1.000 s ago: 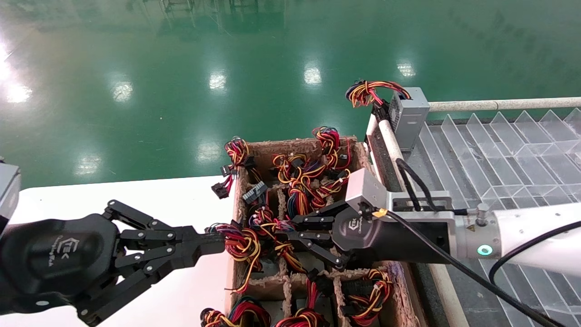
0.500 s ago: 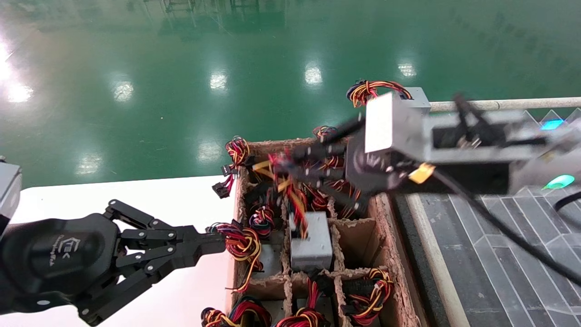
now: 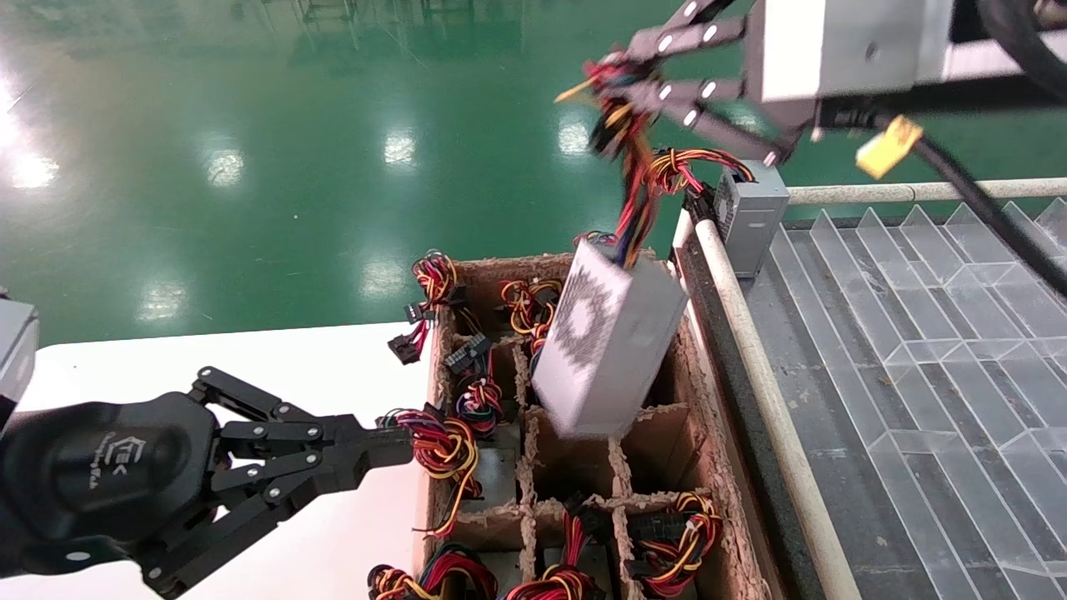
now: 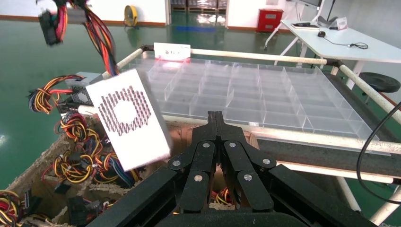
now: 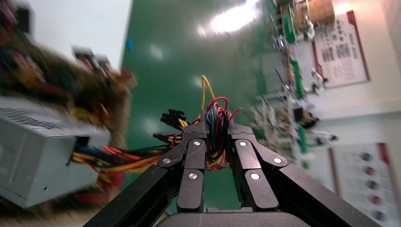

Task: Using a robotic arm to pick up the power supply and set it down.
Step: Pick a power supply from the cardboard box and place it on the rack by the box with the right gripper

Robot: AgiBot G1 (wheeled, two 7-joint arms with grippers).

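The power supply [image 3: 608, 342], a grey metal box with a round perforated grille, hangs tilted above the cardboard box's middle cells. It dangles by its red, yellow, black and blue wire bundle [image 3: 629, 167]. My right gripper [image 3: 608, 79], at the top of the head view, is shut on that bundle. The right wrist view shows the wires [image 5: 216, 118] pinched in my right gripper [image 5: 216, 124], with the power supply [image 5: 38, 151] blurred below. My left gripper [image 3: 404, 446] stays shut and empty over the white table, beside the box's left wall. From the left wrist, the power supply [image 4: 130, 118] hangs beyond my left gripper [image 4: 215, 116].
The cardboard box [image 3: 733, 542] has divided cells holding several wired units. A clear partitioned tray [image 3: 917, 333] with a white rail [image 3: 750, 333] lies right of it. Another grey box [image 3: 750, 212] with wires sits at the tray's far corner. The white table [image 3: 333, 358] is on the left.
My right gripper has risen from inside the box to the top of the view, pulling the power supply up out of its cell by the wires. The left arm has not moved.
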